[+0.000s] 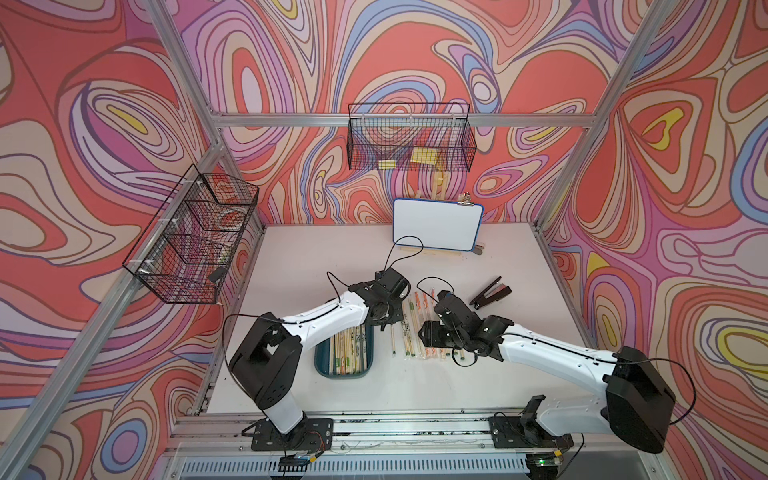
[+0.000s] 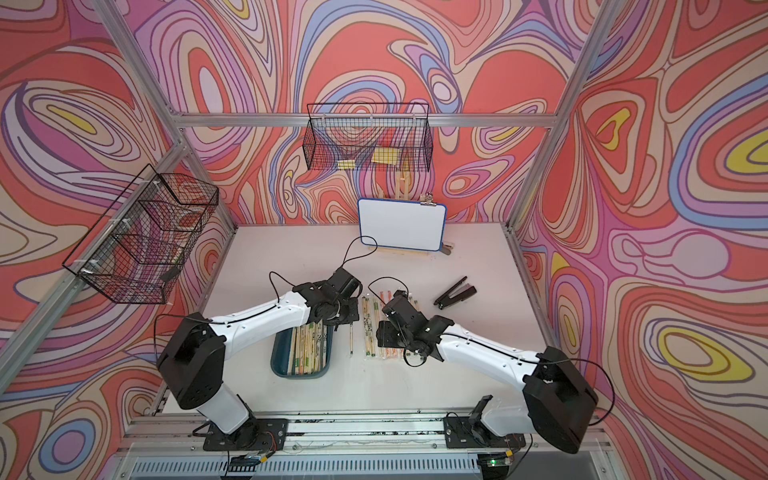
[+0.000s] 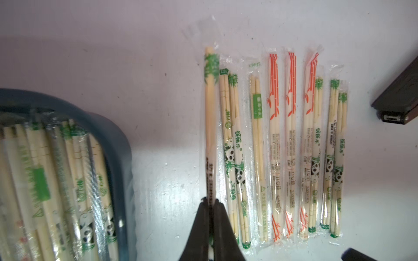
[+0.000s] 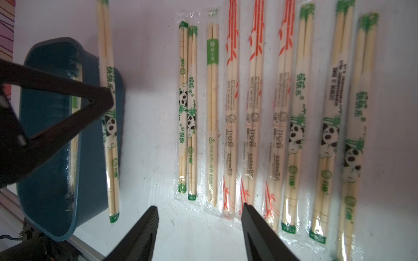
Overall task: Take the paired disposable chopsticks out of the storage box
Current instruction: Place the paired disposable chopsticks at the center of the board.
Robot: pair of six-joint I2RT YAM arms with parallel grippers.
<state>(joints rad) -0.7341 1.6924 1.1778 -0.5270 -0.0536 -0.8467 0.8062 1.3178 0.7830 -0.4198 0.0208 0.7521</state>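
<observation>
Just beside the storage box (image 3: 123, 140), the left gripper (image 3: 210, 202) is clamping one chopstick pair (image 3: 210, 108) tight — probably carrying it to the row (image 3: 291, 135) on the table (image 3: 158, 67) — while the right gripper (image 4: 199, 206) is hovering there, jaws apart, empty; more pairs (image 3: 56, 169) are lying in the box.

Sleeved chopstick pairs (image 3: 274, 144) lie side by side beside the teal storage box (image 3: 124, 171) — more fill it.
</observation>
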